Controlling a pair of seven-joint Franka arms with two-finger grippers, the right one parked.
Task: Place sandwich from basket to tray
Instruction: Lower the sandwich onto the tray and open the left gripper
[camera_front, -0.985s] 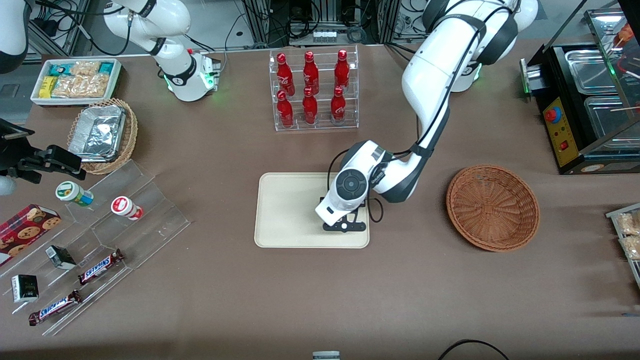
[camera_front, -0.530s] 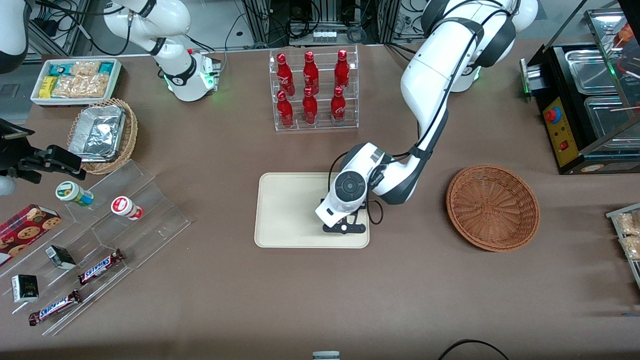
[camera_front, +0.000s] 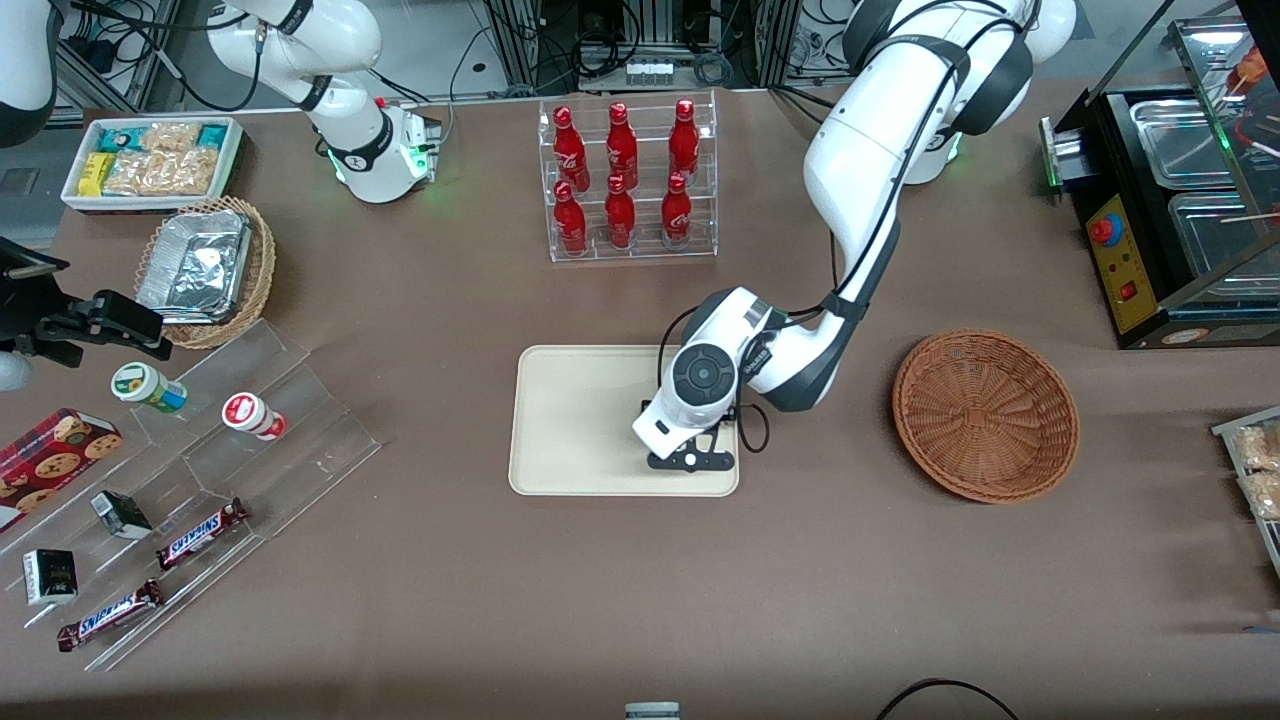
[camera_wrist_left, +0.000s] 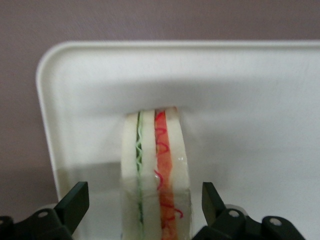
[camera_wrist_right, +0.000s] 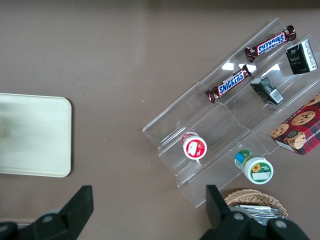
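Observation:
The sandwich (camera_wrist_left: 156, 170), a white wedge with green and red filling lines, stands on edge on the cream tray (camera_wrist_left: 250, 90). My left gripper (camera_wrist_left: 145, 197) is open around it, one black finger (camera_wrist_left: 75, 202) on each side with a clear gap to the bread. In the front view the gripper (camera_front: 690, 455) is low over the tray (camera_front: 570, 420), at the tray's end nearest the basket, and the arm hides the sandwich. The reddish-brown wicker basket (camera_front: 985, 415) sits empty toward the working arm's end of the table.
A clear rack of red bottles (camera_front: 625, 180) stands farther from the front camera than the tray. A clear stepped display with snack bars and cups (camera_front: 200, 480) and a tan basket with a foil container (camera_front: 205, 270) lie toward the parked arm's end. A black appliance (camera_front: 1170, 200) stands near the basket.
The gripper's wrist has shifted very slightly toward the front camera while staying low over the same end of the tray. Nothing else moved.

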